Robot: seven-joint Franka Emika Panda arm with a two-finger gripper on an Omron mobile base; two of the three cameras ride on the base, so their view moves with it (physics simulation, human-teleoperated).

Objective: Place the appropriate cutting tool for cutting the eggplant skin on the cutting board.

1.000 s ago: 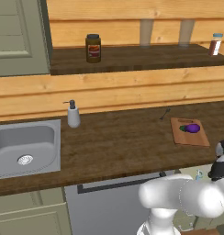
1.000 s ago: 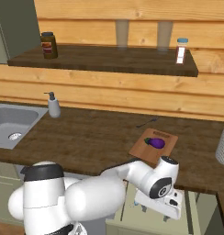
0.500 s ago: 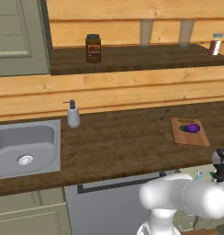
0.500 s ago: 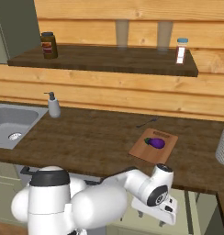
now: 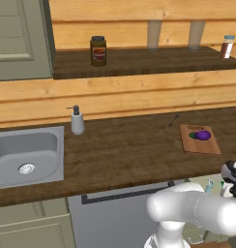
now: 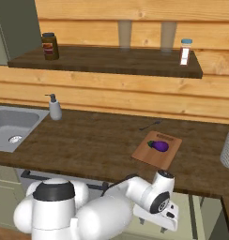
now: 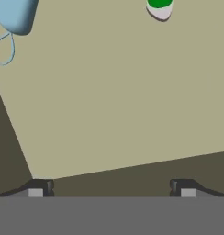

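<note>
The purple eggplant lies on the reddish-brown cutting board at the counter's right end. My gripper is open, its fingertips wide apart with nothing between them. It hangs below the counter front, looking down at an open drawer's beige floor. In the hand view, a light blue handle with a thin wire loop lies at the top left. A green and white object is cut off at the top edge; what either tool is cannot be told.
A thin dark utensil lies on the counter behind the board. Sink and soap dispenser are at the left. The shelf holds a jar and a spice bottle. A grey bottle stands far right.
The hand has sunk lower in front of the counter, toward the open drawer. Eggplant and board have not moved.
</note>
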